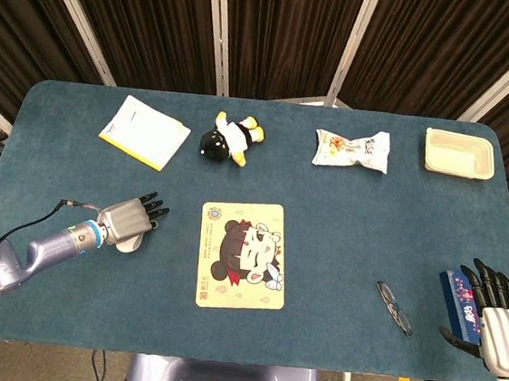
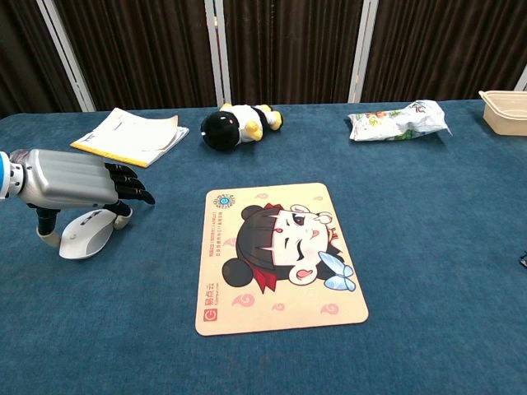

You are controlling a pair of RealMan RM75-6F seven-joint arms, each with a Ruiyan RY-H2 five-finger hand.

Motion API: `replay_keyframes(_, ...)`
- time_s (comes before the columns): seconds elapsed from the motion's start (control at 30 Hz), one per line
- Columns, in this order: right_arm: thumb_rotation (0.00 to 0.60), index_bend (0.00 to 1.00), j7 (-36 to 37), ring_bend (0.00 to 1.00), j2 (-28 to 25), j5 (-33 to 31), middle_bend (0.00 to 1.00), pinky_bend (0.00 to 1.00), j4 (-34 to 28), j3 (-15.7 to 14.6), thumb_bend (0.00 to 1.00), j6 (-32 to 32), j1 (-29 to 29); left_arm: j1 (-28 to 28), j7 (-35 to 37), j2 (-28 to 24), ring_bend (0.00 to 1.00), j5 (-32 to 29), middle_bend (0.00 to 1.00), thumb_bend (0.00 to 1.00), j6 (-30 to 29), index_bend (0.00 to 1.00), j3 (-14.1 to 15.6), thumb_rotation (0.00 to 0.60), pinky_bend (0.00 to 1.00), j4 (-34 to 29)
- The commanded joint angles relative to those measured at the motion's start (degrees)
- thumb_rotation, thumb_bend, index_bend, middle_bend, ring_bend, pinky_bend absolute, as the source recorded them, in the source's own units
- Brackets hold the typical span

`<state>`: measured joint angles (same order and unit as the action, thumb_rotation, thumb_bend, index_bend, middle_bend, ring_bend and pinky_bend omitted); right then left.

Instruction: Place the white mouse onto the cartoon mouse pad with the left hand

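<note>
A blue-covered table (image 1: 340, 245) carries mouse pad (image 1: 242, 255), white mouse (image 2: 86, 234), notebook (image 1: 144, 132), plush (image 1: 230, 139), snack bag (image 1: 351, 151), tray (image 1: 459, 154), glasses (image 1: 394, 307)

White mouse (image 2: 85, 234) sits flat on the bench, left of the cartoon mouse pad (image 2: 277, 255), not on it.

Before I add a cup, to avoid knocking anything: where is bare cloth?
Bare: between the mouse pad and the glasses, below the snack bag. Crowded: the far edge, and left of the pad around the left hand and white mouse.
</note>
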<state>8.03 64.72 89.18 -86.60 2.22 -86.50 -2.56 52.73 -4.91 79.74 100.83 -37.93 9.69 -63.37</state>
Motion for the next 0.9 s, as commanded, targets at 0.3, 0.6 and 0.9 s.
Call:
replay_keyframes(0.3, 0.6, 0.08, -0.5, 0.0, -0.1, -0.3, 0.0, 0.0, -0.4, 0.1, 0.1, 0.2, -0.1, -0.8, 0.2, -0.9, 0.0, 0.9, 0.0, 0.18, -5.4, 0.62, 0.3, 0.6, 0.0, -1.2)
replay_keyframes(0.6, 0.6, 0.08, -0.4, 0.0, -0.1, -0.2, 0.0, 0.0, -0.3, 0.0, 0.1, 0.1, -0.1, 0.0, -1.8, -1.2, 0.0, 0.8, 0.0, 0.18, -7.8, 0.63, -1.4, 0.6, 0.0, -3.3)
replay_keyframes(0.9, 0.6, 0.08, -0.4, 0.0, -0.1, -0.2, 0.0, 0.0, -0.4, -0.1, 0.1, 0.1, -0.1, 3.5, -6.6, 1.1, 0.0, -2.7, 0.0, 0.18, -6.4, 0.63, -7.8, 0.6, 0.0, -7.2)
